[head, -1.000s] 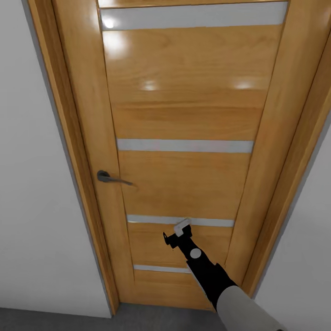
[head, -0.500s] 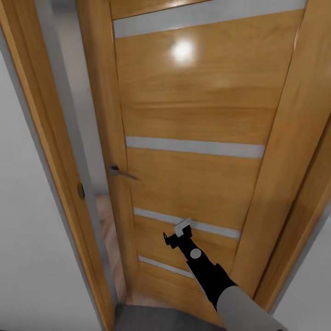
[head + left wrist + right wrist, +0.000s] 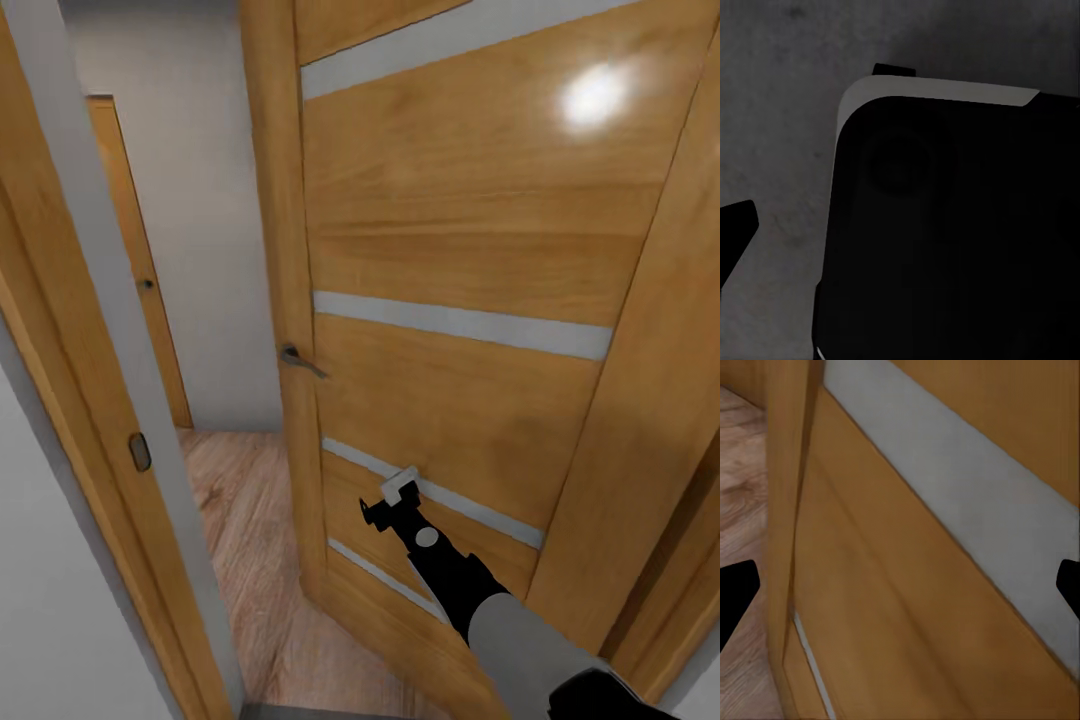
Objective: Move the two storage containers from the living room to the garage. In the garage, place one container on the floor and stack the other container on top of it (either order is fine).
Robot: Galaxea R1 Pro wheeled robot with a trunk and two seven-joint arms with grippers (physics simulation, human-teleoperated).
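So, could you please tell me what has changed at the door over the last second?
The door has swung from shut to well ajar, away from the robot, uncovering wood flooring and a white wall beyond. The right gripper stays at the door's lower panel, jaws spread, holding nothing.

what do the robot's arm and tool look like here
The right arm has a light grey rounded forearm sleeve narrowing into a black wrist with a small grey round disc. Its tool is black with a pale, whitish blocky tip. In the right wrist view, the fingertips are plain black.
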